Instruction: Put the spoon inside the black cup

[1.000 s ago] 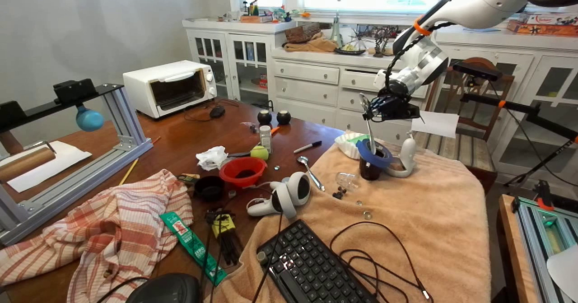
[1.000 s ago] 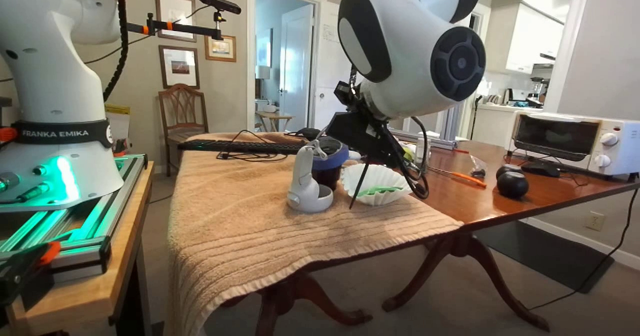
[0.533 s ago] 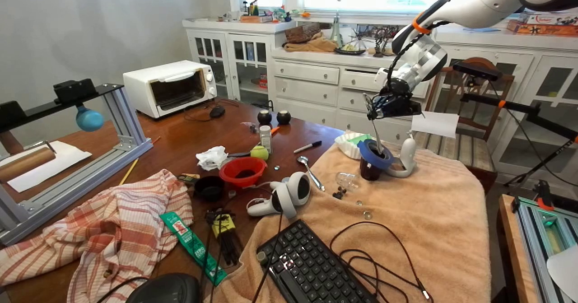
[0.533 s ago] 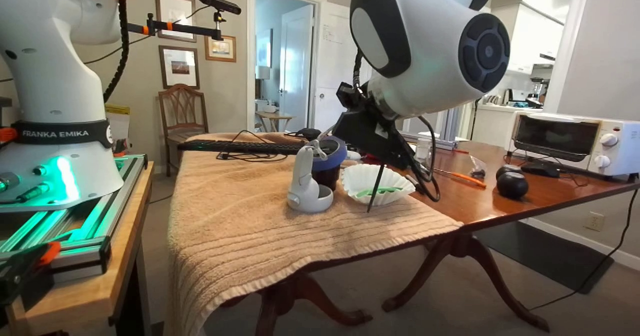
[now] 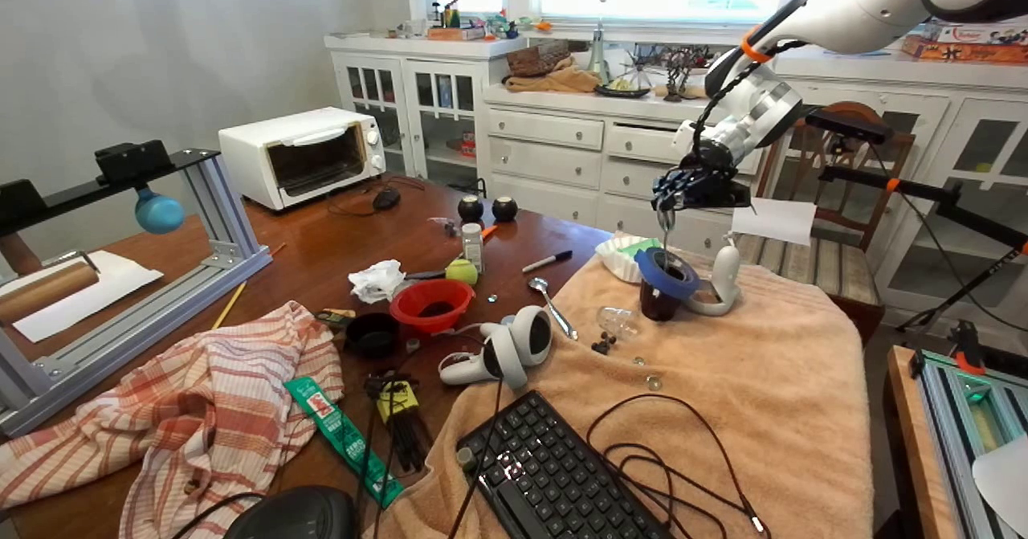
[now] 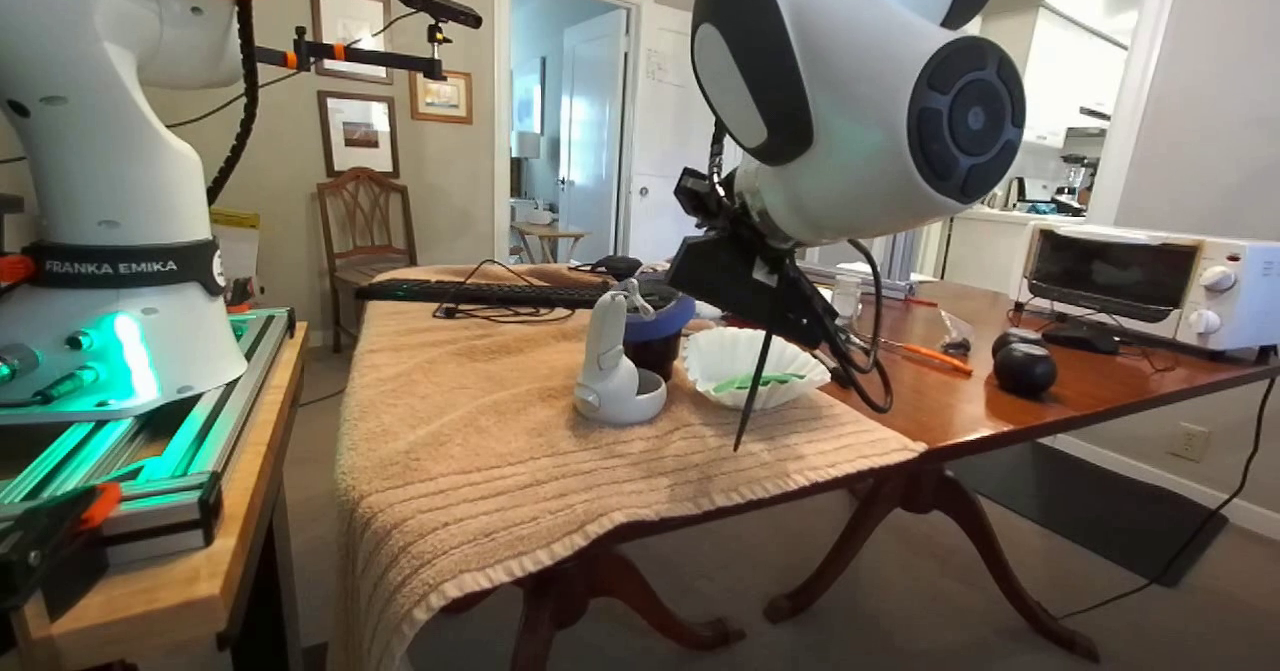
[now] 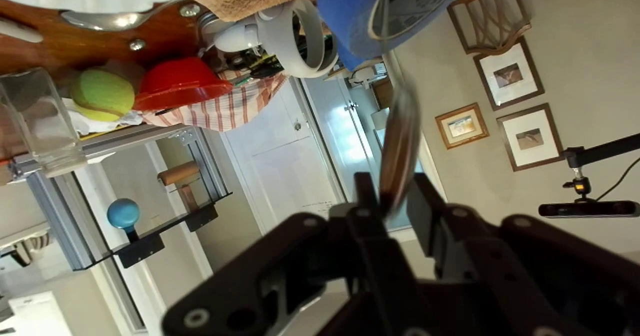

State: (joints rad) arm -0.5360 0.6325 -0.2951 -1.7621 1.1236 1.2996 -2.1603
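Fingers (image 7: 425, 203): apart, with a gap showing between them in the wrist view
Spoon (image 7: 404, 110): bowl end up and blurred, at the gap between the fingers; whether it touches either one, I cannot tell. Nearly upright in an exterior view, its handle goes down into the opening of a blue ring (image 5: 671, 287); how deep it reaches is hidden
Blue ring: at the mouth of the black cup (image 5: 658, 308); whether on the rim or around it, I cannot tell
Black cup: upright on a tan towel (image 5: 787, 378)
White controller (image 6: 607, 381): just beside the cup in both exterior views
Paper filter (image 6: 720, 356): near the cup, fluted and white, a green piece (image 5: 640, 248) in it
Second spoon (image 5: 560, 319): on the wooden tabletop (image 5: 321, 258), its handle end at the towel's edge
Red bowl (image 5: 414, 302): near the second spoon, with a black bowl (image 5: 372, 346) and a tennis ball (image 5: 462, 271) just beside it
Keyboard (image 5: 554, 475): black, lying on the towel
Toaster oven (image 5: 299, 153): white, at the far side of the tabletop, well apart from the cup
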